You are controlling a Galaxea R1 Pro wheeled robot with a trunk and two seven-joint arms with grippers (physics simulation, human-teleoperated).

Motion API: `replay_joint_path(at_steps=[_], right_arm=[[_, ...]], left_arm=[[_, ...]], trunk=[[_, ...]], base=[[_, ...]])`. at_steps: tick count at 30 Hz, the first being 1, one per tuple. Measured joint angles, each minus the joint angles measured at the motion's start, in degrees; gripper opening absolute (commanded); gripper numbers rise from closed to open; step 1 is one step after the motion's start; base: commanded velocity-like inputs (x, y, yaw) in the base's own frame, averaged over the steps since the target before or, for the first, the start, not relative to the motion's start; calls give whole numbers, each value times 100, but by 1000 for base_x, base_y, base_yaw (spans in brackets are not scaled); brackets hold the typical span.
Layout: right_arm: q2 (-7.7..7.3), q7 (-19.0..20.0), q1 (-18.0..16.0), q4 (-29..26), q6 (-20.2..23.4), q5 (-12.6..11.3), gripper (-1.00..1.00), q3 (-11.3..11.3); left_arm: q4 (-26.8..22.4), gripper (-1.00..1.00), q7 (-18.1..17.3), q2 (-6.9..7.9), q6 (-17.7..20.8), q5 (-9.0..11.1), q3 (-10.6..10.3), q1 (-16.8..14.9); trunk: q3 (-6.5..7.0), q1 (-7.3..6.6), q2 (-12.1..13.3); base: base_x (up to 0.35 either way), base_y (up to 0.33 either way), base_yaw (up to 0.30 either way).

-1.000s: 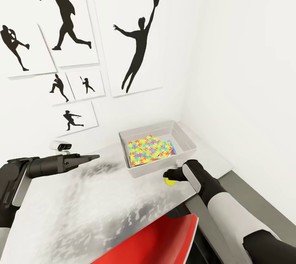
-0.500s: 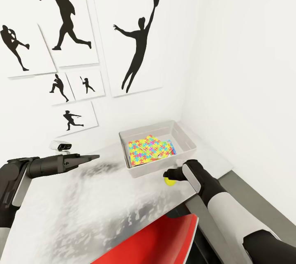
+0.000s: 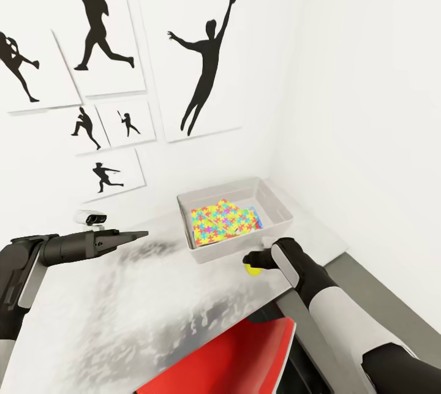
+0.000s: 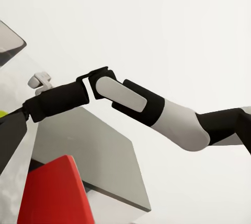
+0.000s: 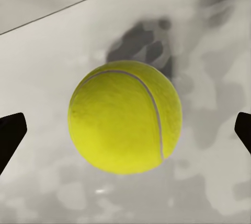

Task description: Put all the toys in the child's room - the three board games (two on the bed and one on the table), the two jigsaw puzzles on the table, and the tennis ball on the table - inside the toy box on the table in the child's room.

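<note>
White smooth walls fill the upper half of the head view, w/ flat black baseball silhouettes on white panels [image 3: 202,63] at upper left. Below, the table [image 3: 122,308] top is pale grey, glossy, w/ cloudy mottled reflections. At center stands the toy box [image 3: 277,205], a light-grey rectangular tray w/ low sloping sides; inside lie the jigsaw puzzles [image 3: 217,222], thin sheets w/ bright interlocking pieces, and a blue edge shows beside them.

The tennis ball [image 3: 251,269] is on the table just in front of the box, near its front right corner. In the right wrist view the ball [image 5: 125,115] is round, fuzzy yellow w/ a pale curved seam. The right gripper [image 3: 254,261] is over it, dark fingertips [image 5: 10,138] spread wide, one each side, not touching.

The left gripper [image 3: 138,235] hangs over the table at center left, thin black fingers spread wide open. A red flat shape [image 3: 226,357] is at bottom center.
</note>
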Motion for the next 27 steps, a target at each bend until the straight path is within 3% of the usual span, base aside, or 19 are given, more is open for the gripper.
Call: replay_joint_path(at_steps=[27], right_arm=[[0,0,-2,-40,-14,0,100,0]], left_arm=[[1,100,0,0,0,0,0,0]], trunk=[[-235,0,-1]], base=[[0,0,0]])
